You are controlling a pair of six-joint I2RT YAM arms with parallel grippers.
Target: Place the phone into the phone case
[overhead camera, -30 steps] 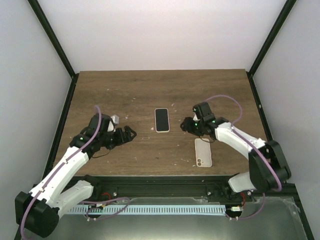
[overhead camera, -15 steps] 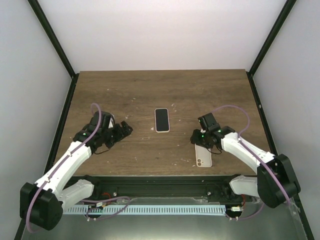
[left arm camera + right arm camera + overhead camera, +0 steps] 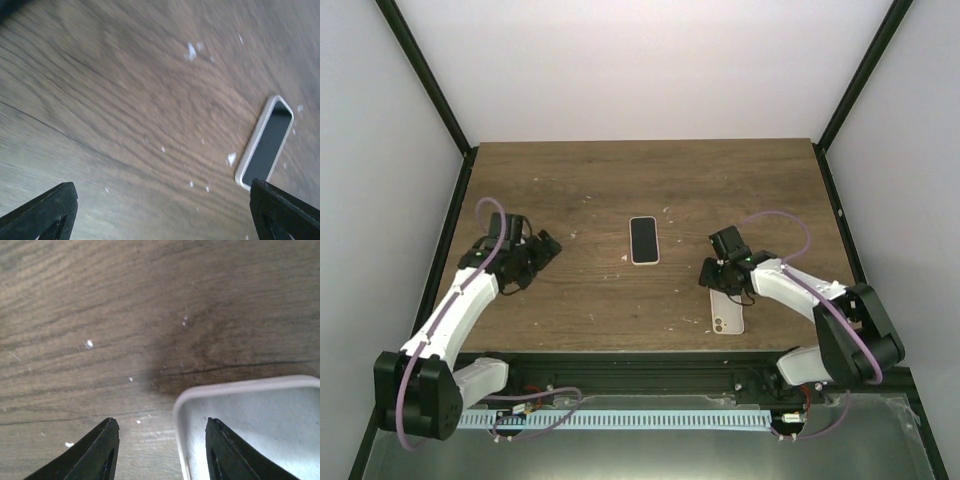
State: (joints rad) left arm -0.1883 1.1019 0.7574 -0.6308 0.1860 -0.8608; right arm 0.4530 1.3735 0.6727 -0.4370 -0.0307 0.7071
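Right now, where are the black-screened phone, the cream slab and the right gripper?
phone (image 3: 643, 240), top view, middle of its black screen.
cream slab (image 3: 728, 314), top view, its bare lower half.
right gripper (image 3: 161, 424), right wrist view, gap midway between its fingertips.

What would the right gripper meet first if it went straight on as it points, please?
Probably a corner of the cream phone case, ahead of one finger; otherwise the wooden table.

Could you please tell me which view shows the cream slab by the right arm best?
Top external: nearly the whole cream slab shows, camera cutout included. The right wrist view catches only one rounded corner; the left wrist view misses it.
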